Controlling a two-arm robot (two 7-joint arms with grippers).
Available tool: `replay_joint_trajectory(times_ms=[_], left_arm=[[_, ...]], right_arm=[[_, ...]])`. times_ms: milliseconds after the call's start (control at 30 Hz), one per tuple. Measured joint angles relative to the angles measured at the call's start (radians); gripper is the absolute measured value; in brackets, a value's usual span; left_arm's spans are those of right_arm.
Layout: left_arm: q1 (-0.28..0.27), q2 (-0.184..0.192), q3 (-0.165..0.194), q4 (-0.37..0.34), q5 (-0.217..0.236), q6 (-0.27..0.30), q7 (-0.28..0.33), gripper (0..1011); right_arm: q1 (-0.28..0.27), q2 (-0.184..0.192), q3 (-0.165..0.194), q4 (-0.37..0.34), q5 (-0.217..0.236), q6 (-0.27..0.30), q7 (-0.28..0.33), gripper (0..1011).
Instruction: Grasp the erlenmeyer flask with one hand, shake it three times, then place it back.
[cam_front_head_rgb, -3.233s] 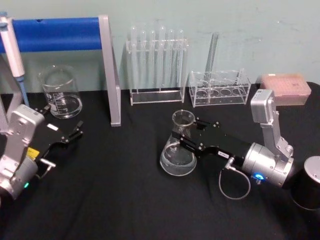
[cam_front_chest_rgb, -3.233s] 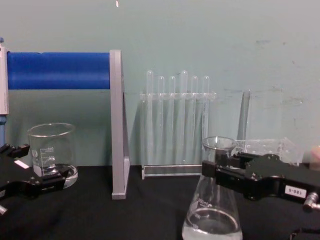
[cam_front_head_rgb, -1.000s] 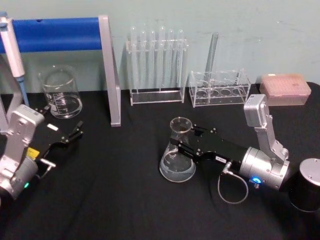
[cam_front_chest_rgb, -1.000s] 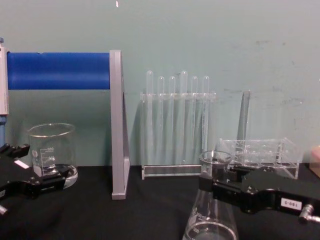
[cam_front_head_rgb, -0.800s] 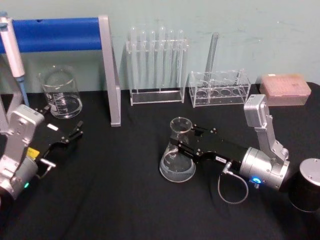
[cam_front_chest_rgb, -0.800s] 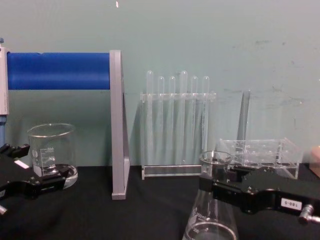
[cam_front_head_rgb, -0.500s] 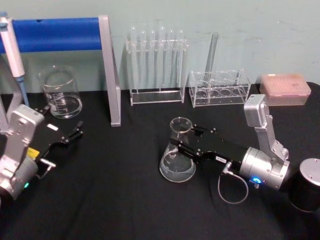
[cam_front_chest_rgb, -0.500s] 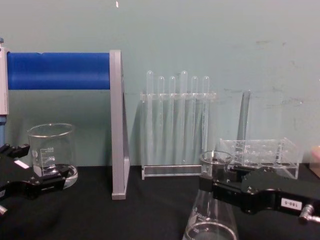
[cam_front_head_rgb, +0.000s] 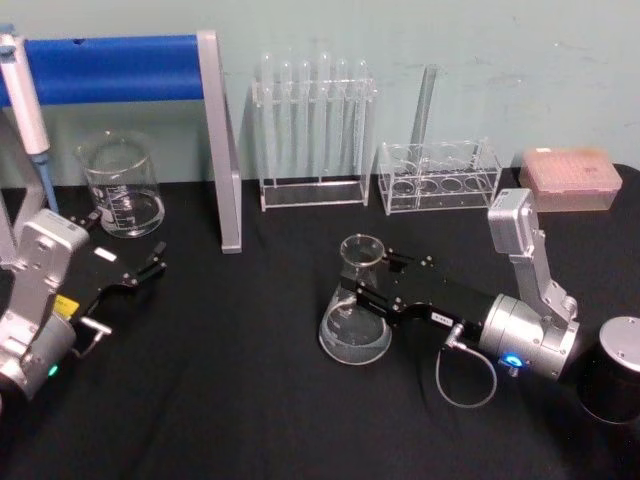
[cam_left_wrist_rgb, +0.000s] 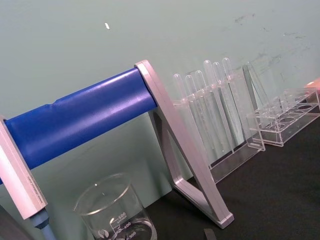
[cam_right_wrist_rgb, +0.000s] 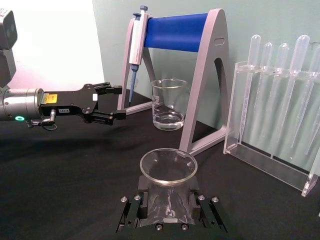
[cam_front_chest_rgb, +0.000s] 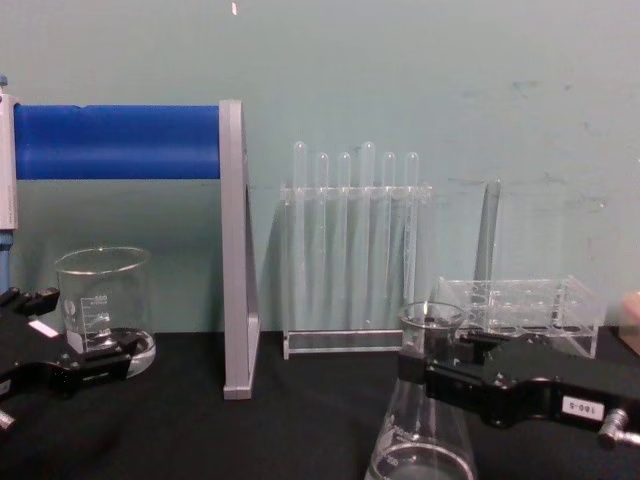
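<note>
The erlenmeyer flask (cam_front_head_rgb: 355, 322) is clear glass with a little liquid, and it stands upright at the middle of the black table (cam_front_head_rgb: 230, 400). My right gripper (cam_front_head_rgb: 360, 287), the hand with the small numbered label, reaches in from the right and is shut on the flask's neck just below the flared rim. From the chest the flask (cam_front_chest_rgb: 420, 440) shows low at the right, with the right gripper (cam_front_chest_rgb: 430, 368) clamped around its neck. The right wrist view looks down on the flask (cam_right_wrist_rgb: 168, 172), and a finger (cam_right_wrist_rgb: 131, 212) shows on either side. My left gripper (cam_front_head_rgb: 152, 266) rests open at the far left.
A glass beaker (cam_front_head_rgb: 122, 190) stands under the blue-barred pipette stand (cam_front_head_rgb: 110, 68) at the back left. A test tube rack (cam_front_head_rgb: 312, 130), a second clear rack (cam_front_head_rgb: 438, 178) and a pink box (cam_front_head_rgb: 570, 178) line the back. A black cylinder (cam_front_head_rgb: 615, 370) sits at the right edge.
Since 3.2 s ago the flask and right gripper have come lower and slightly nearer. Over the last second they have barely moved. The left arm is still.
</note>
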Motion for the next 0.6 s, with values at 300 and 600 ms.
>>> replay_joint_trajectory(times_ms=[300,600], left_arm=[[0.000,0.000,0.000,0.000,0.000,0.000,0.000,1001],[0.000,0.000,0.000,0.000,0.000,0.000,0.000,1001]], right_arm=[[0.000,0.000,0.000,0.000,0.000,0.000,0.000,449],[0.000,0.000,0.000,0.000,0.000,0.000,0.000,449]])
